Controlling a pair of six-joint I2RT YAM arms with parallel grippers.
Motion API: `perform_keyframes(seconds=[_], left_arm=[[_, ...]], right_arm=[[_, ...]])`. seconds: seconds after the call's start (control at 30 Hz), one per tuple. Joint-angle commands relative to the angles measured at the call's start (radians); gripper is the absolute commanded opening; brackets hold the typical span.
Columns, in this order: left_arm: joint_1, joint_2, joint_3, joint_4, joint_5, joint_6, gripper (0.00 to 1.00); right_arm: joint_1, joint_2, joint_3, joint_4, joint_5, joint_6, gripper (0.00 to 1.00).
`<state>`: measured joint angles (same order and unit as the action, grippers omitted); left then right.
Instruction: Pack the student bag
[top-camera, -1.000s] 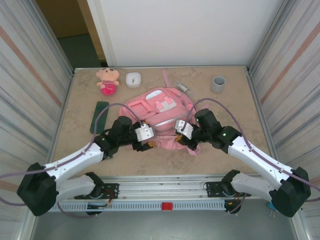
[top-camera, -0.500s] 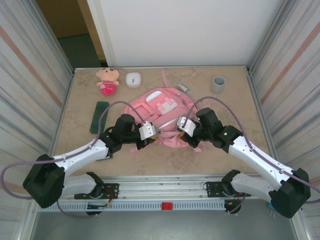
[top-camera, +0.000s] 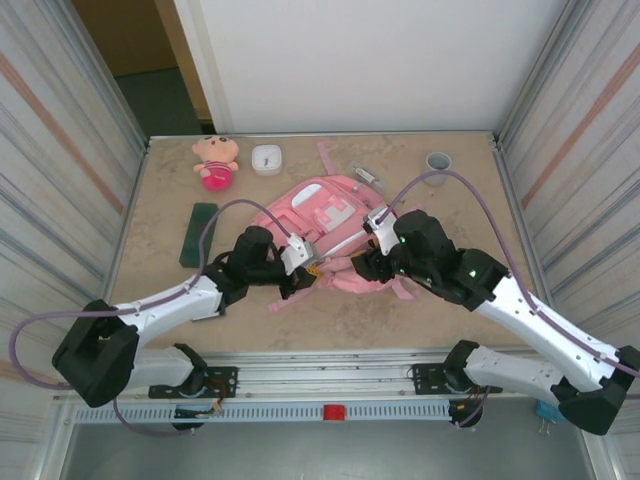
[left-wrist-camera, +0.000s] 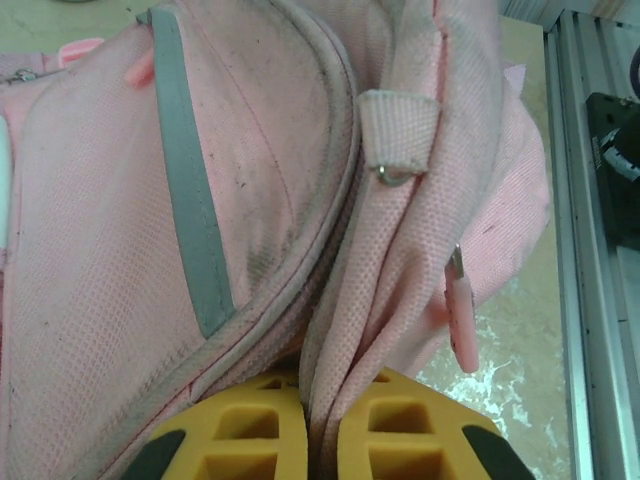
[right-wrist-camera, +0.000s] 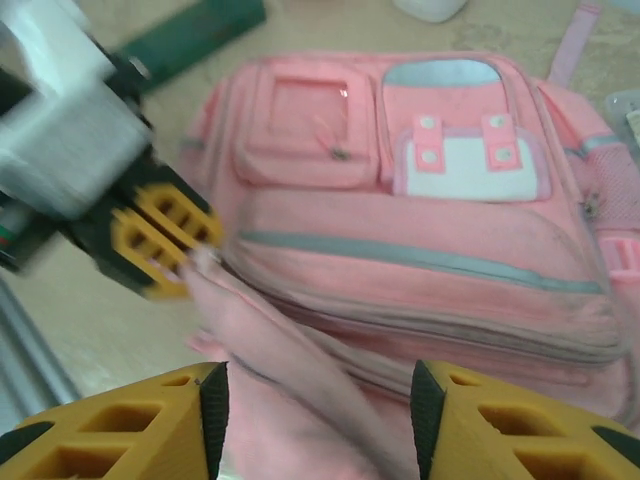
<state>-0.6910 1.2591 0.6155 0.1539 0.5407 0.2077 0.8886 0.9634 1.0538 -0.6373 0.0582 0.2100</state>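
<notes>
Pinching student bag (right-wrist-camera: 400, 290) fabric: left gripper (left-wrist-camera: 320, 405), clamped tight; right gripper (right-wrist-camera: 320, 385) wide apart, empty.

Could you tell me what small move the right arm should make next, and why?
Probably lower the right gripper to the student bag fabric lying below its open jaws, then close it. The left gripper pinches a fold at the bag's near edge, so a second grip could help pull it open.

The pink student bag (top-camera: 325, 212) was seen laid flat at the middle of the desk (top-camera: 165, 195), front up, its white-trimmed pockets and grey strip displayed. A fold of fabric at its near edge was pinched in the left hand (left-wrist-camera: 320, 425).
</notes>
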Motion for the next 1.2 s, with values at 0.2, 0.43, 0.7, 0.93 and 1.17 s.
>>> perform_keyframes(seconds=[0.2,0.43,0.7,0.93,1.17], left_arm=[[-0.005,0.026,0.100,-0.024,0.087,-0.150,0.00],[-0.005,0.030,0.104,-0.019,0.112,-0.163,0.00],[-0.005,0.021,0.104,-0.013,0.151,-0.170,0.00],[-0.005,0.017,0.102,0.000,0.156,-0.182,0.00],[-0.005,0.022,0.104,-0.001,0.153,-0.182,0.00]], right_arm=[[0.239,0.124,0.031,-0.059,0.221,0.655,0.51],[0.251,0.289,0.021,-0.034,0.277,0.764,0.51],[0.241,0.351,0.002,-0.005,0.396,0.774,0.45],[0.239,0.369,-0.008,-0.060,0.480,0.782,0.22],[0.240,0.358,-0.008,-0.105,0.527,0.795,0.23]])
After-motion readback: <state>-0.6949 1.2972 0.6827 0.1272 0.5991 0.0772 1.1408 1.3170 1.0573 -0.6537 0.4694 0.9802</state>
